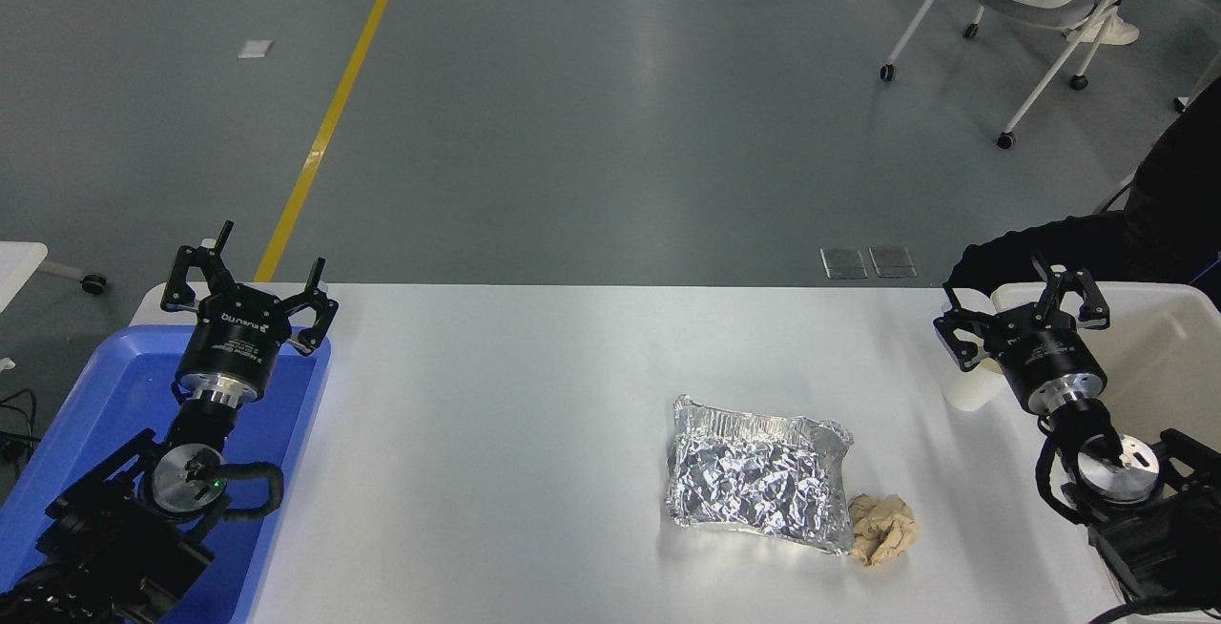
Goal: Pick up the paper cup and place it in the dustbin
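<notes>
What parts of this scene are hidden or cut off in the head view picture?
- The paper cup: mostly covered by the right gripper; whether the fingers touch it is unclear.
- The dustbin: cut by the right edge; its inside can only partly be seen.
- The blue tray: partly covered by the parked left arm, with the left gripper above it.
- A person's dark sleeve behind the dustbin; the hand is hidden.

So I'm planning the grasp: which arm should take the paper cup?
The right. Its tool hangs open right over the paper cup, beside the dustbin. The left tool is parked across the table, above the blue tray.
</notes>
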### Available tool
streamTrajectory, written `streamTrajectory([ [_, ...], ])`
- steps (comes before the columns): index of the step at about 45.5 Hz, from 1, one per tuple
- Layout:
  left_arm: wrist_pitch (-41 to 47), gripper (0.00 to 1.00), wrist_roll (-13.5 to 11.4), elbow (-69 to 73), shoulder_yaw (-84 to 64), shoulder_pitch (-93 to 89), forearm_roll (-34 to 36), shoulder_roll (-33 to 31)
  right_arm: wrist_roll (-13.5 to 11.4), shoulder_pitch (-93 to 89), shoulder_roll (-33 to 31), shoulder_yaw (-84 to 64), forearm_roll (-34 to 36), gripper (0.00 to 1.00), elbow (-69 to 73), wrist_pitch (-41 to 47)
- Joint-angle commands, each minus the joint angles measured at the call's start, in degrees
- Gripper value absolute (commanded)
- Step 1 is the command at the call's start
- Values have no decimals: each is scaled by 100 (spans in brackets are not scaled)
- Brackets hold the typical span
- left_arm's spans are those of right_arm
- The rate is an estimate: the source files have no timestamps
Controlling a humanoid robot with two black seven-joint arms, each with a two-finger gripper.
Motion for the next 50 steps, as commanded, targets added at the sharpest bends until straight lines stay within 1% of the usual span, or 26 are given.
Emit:
streamTrajectory([
  [1,7,100,-5,-5,-8,9,26,-1,1,-1,-10,-9,-16,100,28,26],
  [19,-1,100,-5,-5,1,0,9,7,-8,113,25,-88,-165,100,81,26],
  [24,7,100,-5,4,10,0,9,7,-8,420,-1,-167,-849,100,169,26],
  [30,7,100,-5,4,10,-9,0,7,-43,903,-62,-202,-2079,100,248,-9],
  [35,7,100,-5,4,10,-9,0,7,-70,1343,-361,-456,-3011,100,528,-27],
  [42,7,100,-5,-5,10,-9,0,7,-78,2098,-818,-1396,-4294,100,1231,-27],
  [45,-1,100,-5,4,18,-9,0,7,-96,2485,-1028,-1853,-4743,100,1556,-27],
  [50,7,100,-5,-5,10,-9,0,7,-263,3284,-1336,-2872,-5367,100,2093,-9],
])
